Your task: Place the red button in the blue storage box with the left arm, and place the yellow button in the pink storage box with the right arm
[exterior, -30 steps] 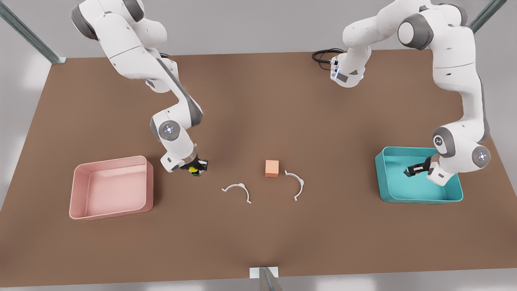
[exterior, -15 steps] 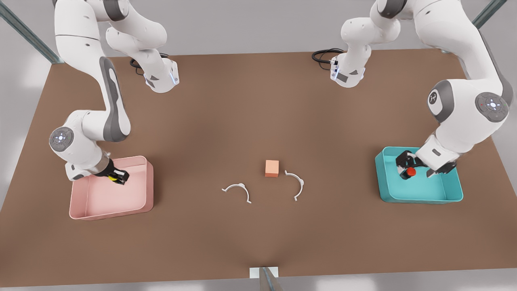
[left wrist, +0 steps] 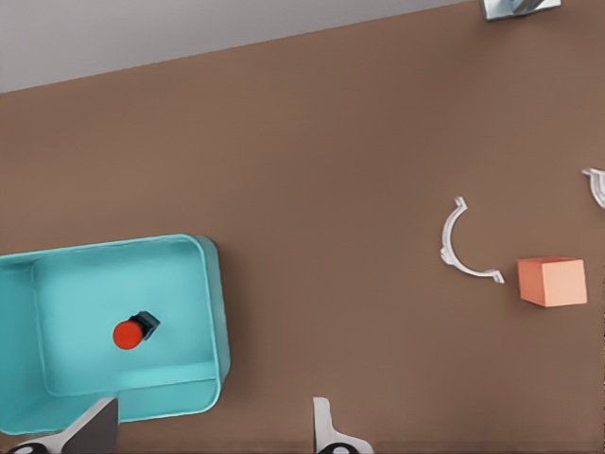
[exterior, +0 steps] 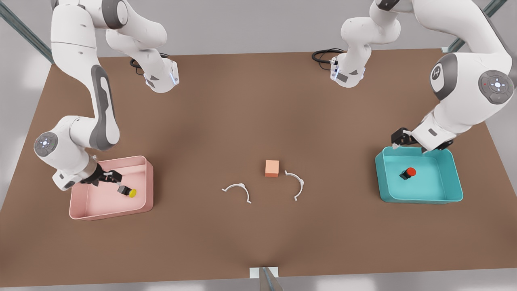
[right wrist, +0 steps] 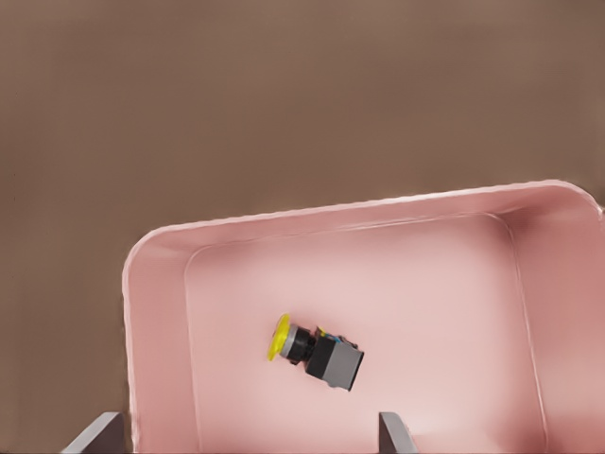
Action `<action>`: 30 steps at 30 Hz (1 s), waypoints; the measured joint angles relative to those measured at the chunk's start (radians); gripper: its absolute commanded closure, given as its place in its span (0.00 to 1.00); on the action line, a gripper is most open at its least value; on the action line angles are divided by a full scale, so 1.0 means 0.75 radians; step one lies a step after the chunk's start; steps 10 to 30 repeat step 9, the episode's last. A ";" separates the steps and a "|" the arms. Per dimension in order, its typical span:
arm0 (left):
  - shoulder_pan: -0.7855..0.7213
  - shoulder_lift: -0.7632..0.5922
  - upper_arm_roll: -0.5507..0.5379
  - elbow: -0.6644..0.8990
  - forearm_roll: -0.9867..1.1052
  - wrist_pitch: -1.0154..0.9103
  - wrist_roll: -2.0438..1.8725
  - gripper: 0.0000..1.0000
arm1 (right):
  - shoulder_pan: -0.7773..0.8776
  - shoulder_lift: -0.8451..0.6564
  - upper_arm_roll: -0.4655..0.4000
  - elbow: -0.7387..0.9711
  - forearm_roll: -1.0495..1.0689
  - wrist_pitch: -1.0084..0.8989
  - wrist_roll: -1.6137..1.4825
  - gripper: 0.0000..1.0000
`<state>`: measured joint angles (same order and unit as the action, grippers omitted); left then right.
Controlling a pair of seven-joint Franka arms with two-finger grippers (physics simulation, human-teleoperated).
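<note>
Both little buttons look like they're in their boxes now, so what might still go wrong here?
Little, probably. The right gripper hangs open, low over the pink storage box, right beside the yellow button; a careless lift might nudge the button or catch a wall. The left gripper, also open, sits at the far rim of the blue storage box and might clip it. The red button lies on its side and might roll.

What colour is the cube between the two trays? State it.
The cube is orange, best seen in the front view, on the brown table near two white clips.
</note>
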<state>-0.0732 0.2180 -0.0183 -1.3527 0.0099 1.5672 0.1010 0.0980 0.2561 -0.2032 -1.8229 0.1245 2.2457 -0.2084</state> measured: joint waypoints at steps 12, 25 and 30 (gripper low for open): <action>-0.003 -0.003 -0.004 0.001 0.000 -0.045 -0.024 0.00 | 0.017 0.293 0.221 1.091 -0.159 -0.792 0.094 0.00; -0.003 -0.003 -0.004 0.001 0.000 -0.045 -0.024 0.00 | 0.017 0.293 0.221 1.091 -0.159 -0.792 0.094 0.00; -0.003 -0.003 -0.004 0.001 0.000 -0.045 -0.024 0.00 | 0.017 0.293 0.221 1.091 -0.159 -0.792 0.094 0.00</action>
